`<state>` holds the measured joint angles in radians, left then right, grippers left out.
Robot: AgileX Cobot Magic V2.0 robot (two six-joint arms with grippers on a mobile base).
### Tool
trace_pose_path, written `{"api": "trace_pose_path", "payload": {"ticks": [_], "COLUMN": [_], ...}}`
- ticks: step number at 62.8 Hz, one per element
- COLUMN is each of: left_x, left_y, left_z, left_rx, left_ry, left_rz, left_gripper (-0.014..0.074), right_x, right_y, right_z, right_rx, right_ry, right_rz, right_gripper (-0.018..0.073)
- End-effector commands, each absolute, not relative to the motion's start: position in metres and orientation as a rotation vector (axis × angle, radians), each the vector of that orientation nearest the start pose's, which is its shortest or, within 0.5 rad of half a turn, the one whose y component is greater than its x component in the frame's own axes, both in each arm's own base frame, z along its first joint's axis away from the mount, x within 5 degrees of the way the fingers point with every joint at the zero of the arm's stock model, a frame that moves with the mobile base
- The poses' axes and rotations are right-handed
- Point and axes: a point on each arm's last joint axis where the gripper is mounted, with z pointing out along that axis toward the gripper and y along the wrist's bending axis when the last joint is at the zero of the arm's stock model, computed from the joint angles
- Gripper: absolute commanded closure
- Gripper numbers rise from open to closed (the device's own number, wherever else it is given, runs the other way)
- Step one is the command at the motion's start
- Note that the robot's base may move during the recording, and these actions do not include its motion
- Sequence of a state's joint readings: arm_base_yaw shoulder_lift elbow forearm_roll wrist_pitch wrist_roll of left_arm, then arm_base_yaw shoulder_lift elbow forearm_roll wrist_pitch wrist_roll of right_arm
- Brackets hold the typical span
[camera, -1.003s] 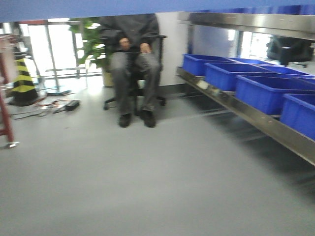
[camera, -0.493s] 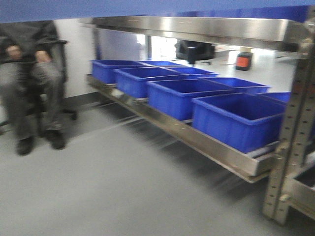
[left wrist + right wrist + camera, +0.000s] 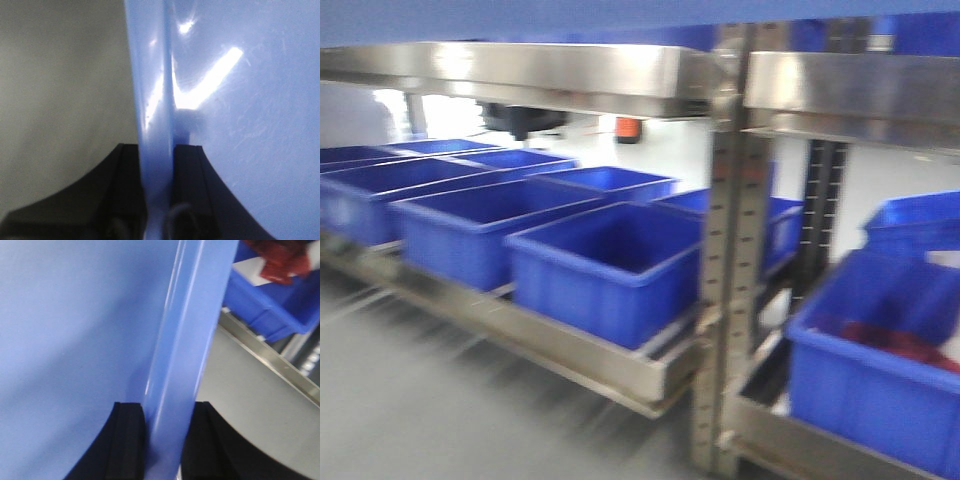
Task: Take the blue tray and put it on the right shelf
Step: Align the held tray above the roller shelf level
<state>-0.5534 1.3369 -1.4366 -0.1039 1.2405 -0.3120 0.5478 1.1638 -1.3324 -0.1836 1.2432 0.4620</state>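
Observation:
The light-blue tray is held up by both grippers. In the front view only its underside edge (image 3: 520, 15) shows as a blue band along the top. My left gripper (image 3: 157, 165) is shut on the tray's left rim (image 3: 155, 100). My right gripper (image 3: 167, 420) is shut on the tray's right rim (image 3: 185, 340). The tray's floor fills one side of both wrist views. The stainless-steel shelf rack (image 3: 570, 70) stands ahead, its reflective front rail high in the front view and a steel upright (image 3: 725, 250) right of centre.
Several deep dark-blue bins (image 3: 610, 265) sit in a row on the rack's lower shelf (image 3: 570, 355). Another dark-blue bin (image 3: 880, 370) with something red inside is at the right; it also shows in the right wrist view (image 3: 270, 300). Grey floor (image 3: 440, 410) lies below.
The front view has swung right: the seated person and floor clutter have left the view, and the steel rack with its bins now fills it. The tray stays held.

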Motion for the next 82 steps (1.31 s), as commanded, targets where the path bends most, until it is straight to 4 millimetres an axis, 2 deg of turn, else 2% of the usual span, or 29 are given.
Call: {"api": "trace_pose_path", "payload": {"ticks": [1, 82], "left_x": [0.201, 0.2021], "left_y": [-0.1394, -0.1401], "left_z": [0.4055, 0.4043], "left_rx": [0.375, 0.376], "left_ry": [2.708, 2.713], "left_rz": [-0.429, -0.427], "left_gripper": [0.0645, 0.0645], "right_x": [0.1873, 0.1874], "right_y": [0.0936, 0.0935], "right_z": [0.4247, 0.4247], "right_rx": [-0.148, -0.148], "right_ry": [2.413, 2.413], "right_rz": [0.175, 0.174], "right_gripper": [0.0503, 0.0503]}}
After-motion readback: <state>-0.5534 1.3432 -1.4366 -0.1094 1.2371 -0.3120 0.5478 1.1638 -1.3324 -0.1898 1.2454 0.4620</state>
